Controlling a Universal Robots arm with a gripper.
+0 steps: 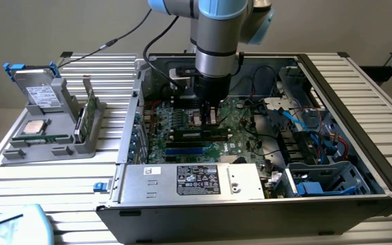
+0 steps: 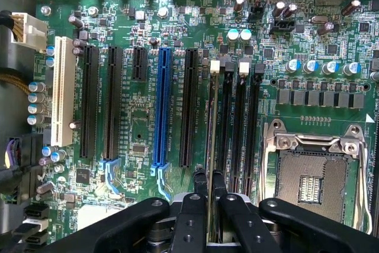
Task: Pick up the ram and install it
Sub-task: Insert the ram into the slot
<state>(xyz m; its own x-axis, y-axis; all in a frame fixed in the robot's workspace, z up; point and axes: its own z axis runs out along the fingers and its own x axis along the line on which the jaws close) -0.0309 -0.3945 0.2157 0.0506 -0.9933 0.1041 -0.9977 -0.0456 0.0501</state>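
gripper (image 2: 209, 177) clamped on the ram (image 2: 211, 122) over the memory slots (image 2: 228, 122), blue slot (image 2: 161, 108) and processor socket (image 2: 314, 179) flanking.

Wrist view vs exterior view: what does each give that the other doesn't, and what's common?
Wrist view: the empty processor socket, the white expansion slot, and the ram edge-on in the claw, over the memory slots.
Exterior view: the arm, the grey parts tray on the exterior view's left carrying a square silver chip, the power supply and the drive cage.
Shared: the green motherboard, its blue slot, and the claw above it.
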